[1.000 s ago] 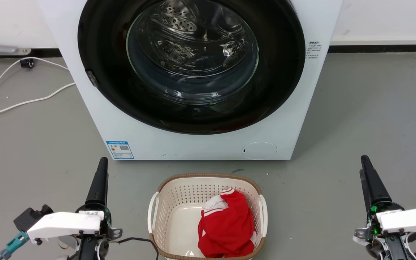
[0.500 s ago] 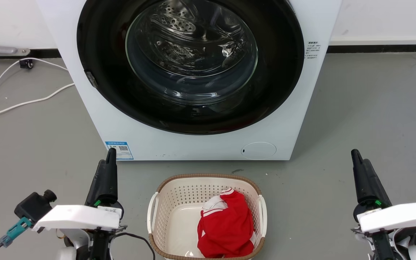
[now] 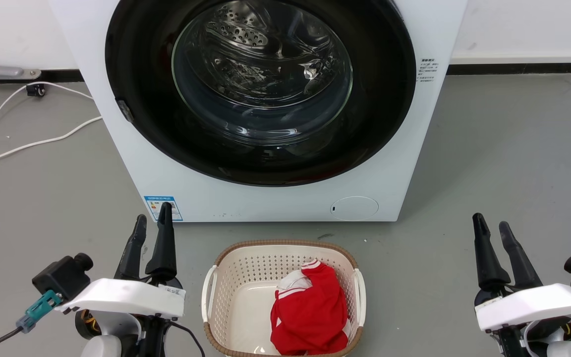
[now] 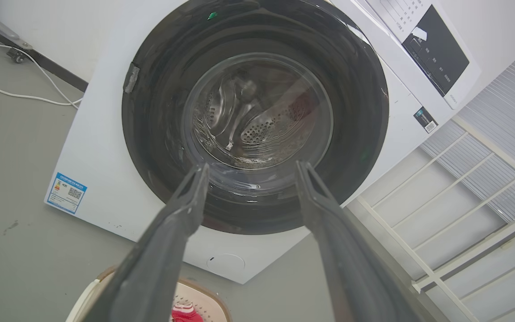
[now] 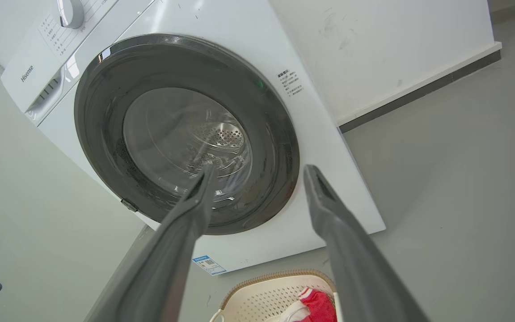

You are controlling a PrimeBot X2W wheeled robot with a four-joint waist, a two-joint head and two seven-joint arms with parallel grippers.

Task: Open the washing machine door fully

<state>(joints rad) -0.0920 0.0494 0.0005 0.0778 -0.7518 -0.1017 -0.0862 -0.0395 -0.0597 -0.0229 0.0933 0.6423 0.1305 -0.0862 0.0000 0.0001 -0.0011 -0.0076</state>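
The white washing machine stands ahead on the floor. The washing machine door, a glossy black rim around clear glass, lies flat against its front, with the steel drum visible through the glass. My left gripper is open just below the machine's lower left corner, near the blue label. My right gripper is open over the floor, right of the machine. Neither touches the door. From the left wrist, the open gripper frames the door. The right wrist's open gripper points at the door.
A cream laundry basket holding a red garment sits on the floor between my arms, just before the machine. White cables trail over the grey floor at the left. A white wall with a dark skirting runs behind.
Each gripper showed as one dark shape before; now two parted fingers show on both. The left gripper moved up toward the machine's corner, the right one shifted left. The door has not moved.
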